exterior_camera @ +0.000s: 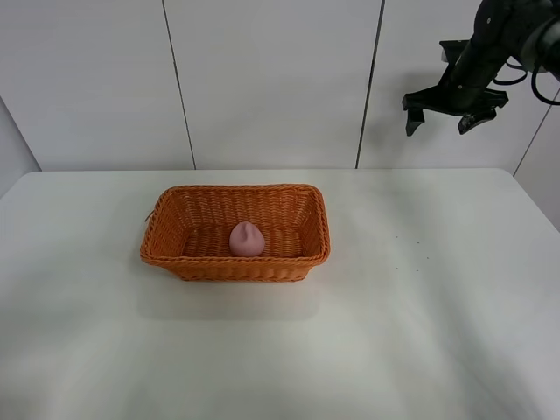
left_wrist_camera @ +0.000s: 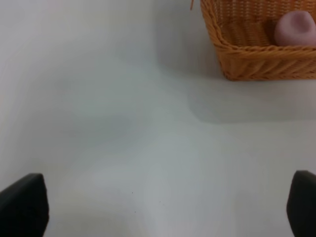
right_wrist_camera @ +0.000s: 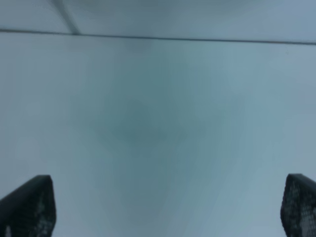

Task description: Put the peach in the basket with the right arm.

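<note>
Pale pink, matte peach, pointed tip upward, lies inside the basket; right gripper, spread and empty, hangs well above-right of the basket.

The basket stands left of the middle of the tabletop. Its flared walls block a low sideways reach, while its mouth lies free from above. The peach sits near the front wall, with bare floor to either side. Open tabletop runs all round the basket, broadest to the right and front. The right gripper hangs high at the far right, jaws spread, well apart from the basket. The left gripper, jaws wide, looks over bare tabletop.
</note>
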Controlling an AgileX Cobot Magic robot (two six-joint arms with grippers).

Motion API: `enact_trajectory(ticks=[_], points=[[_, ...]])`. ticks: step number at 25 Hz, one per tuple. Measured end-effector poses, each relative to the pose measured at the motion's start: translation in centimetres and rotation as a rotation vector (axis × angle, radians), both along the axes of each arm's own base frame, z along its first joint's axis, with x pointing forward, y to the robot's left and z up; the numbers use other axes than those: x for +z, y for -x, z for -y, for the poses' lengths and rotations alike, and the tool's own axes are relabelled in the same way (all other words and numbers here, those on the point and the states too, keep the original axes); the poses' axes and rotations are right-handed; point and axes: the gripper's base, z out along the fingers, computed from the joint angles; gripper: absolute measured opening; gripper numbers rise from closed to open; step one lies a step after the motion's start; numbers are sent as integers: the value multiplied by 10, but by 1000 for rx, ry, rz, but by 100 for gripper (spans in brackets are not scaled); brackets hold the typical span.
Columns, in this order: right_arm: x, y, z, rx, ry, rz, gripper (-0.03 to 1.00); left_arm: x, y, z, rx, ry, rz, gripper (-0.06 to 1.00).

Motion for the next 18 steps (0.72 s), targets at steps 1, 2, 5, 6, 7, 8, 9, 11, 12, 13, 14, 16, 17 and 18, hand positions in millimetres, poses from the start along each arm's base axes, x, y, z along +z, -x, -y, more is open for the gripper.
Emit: enact_trajectory(ticks=[1, 2, 5, 6, 7, 8, 9, 11, 12, 13, 14, 16, 17, 18], points=[[0, 0, 2, -4, -1, 0, 70, 0, 0, 0, 0, 0, 0, 99], [0, 0, 3, -5, -2, 0, 70, 0, 0, 0, 0, 0, 0, 99], [-4, 2, -1, 9, -8, -19, 70, 0, 0, 0, 0, 0, 0, 99], [-5, 3, -2, 12, -6, -26, 70, 0, 0, 0, 0, 0, 0, 99], [-6, 5, -3, 17, -5, -37, 70, 0, 0, 0, 0, 0, 0, 99], [-8, 7, -3, 19, -4, -50, 70, 0, 0, 0, 0, 0, 0, 99], [-6, 10, -2, 21, -3, -56, 70, 0, 0, 0, 0, 0, 0, 99], [-1, 21, -2, 22, -2, -75, 70, 0, 0, 0, 0, 0, 0, 99], [1, 27, -2, 23, -1, -87, 70, 0, 0, 0, 0, 0, 0, 99], [9, 35, -2, 25, -6, -86, 70, 0, 0, 0, 0, 0, 0, 99], [16, 45, -2, 26, -5, -92, 70, 0, 0, 0, 0, 0, 0, 99], [30, 67, -2, 28, -4, -105, 70, 0, 0, 0, 0, 0, 0, 99], [37, 82, -1, 28, -4, -113, 70, 0, 0, 0, 0, 0, 0, 99], [43, 97, -1, 29, -3, -120, 70, 0, 0, 0, 0, 0, 0, 99]])
